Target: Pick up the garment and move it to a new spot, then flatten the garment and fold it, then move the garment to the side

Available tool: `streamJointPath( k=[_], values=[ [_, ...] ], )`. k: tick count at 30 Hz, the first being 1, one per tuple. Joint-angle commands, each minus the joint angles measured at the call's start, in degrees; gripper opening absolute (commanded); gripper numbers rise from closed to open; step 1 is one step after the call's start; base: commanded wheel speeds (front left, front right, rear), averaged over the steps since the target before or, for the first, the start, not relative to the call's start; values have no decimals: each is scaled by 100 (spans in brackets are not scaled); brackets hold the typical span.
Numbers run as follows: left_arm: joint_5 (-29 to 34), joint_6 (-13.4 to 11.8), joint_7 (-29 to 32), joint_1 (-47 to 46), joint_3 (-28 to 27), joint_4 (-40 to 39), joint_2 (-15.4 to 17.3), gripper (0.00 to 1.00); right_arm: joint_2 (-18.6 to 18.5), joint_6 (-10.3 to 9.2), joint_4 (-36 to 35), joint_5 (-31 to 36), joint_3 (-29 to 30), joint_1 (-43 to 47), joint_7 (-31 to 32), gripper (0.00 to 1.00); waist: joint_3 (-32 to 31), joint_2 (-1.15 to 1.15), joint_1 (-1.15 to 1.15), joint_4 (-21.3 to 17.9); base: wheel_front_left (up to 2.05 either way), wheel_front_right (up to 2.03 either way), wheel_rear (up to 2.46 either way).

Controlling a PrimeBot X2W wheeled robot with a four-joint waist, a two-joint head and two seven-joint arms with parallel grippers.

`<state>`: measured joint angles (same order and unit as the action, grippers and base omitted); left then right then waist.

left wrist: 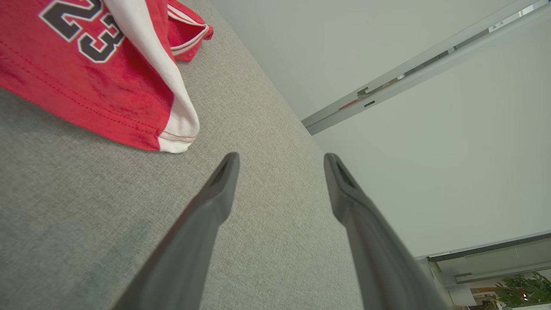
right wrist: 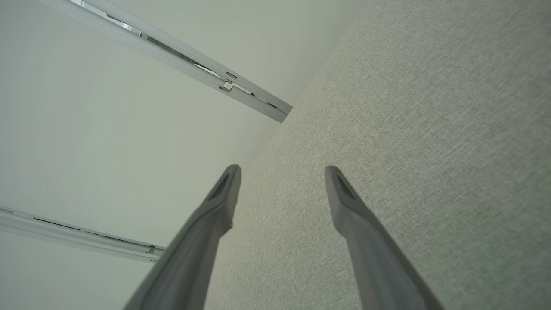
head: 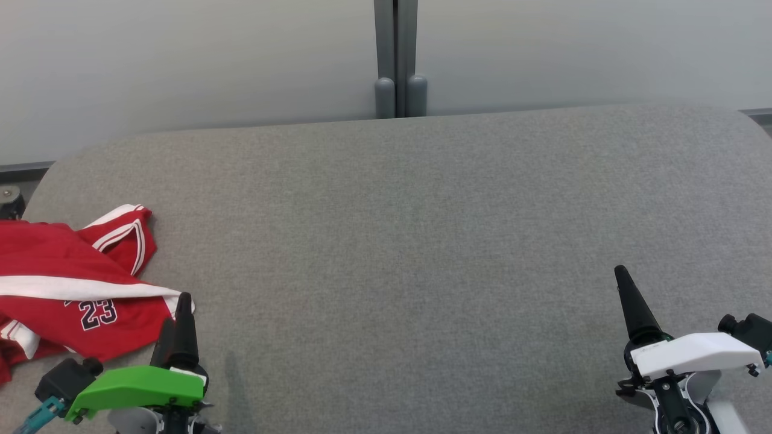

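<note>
The garment (head: 72,283) is a red piece with white stripes and the number 23, lying crumpled at the left edge of the grey surface (head: 398,241). In the left wrist view its hem corner (left wrist: 176,137) lies just ahead and left of my fingers. My left gripper (head: 178,310), green-bodied, sits at the lower left beside the garment's lower right corner, open and holding nothing (left wrist: 282,161). At the lower right my white-bodied right gripper (head: 624,283) is far from the garment, with its fingers spread and nothing between them (right wrist: 282,172).
The grey fabric-covered surface has a rounded far edge. Behind it stands a pale wall with a grey vertical post (head: 396,60). A small dark caster (head: 9,202) shows at the far left edge.
</note>
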<state>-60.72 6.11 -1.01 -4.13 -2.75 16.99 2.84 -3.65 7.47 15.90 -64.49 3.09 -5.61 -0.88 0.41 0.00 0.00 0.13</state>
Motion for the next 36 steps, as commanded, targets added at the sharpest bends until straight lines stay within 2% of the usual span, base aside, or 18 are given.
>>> streamJointPath(
  k=[1,15,36],
  values=[
    [273,12,-59,-157,43,-76,83,100,-41,1,-108,252,8,-144,-63,100,0,0,0,5,0,0,0],
    [1589,-165,-344,-109,328,-48,202,100,-13,2,-187,1716,-43,-137,-351,100,16,0,0,22,0,0,0],
    [3094,-456,-696,57,749,-167,382,100,-29,2,-227,3204,-201,-13,-706,100,-50,0,0,-6,0,0,0]
  ],
)
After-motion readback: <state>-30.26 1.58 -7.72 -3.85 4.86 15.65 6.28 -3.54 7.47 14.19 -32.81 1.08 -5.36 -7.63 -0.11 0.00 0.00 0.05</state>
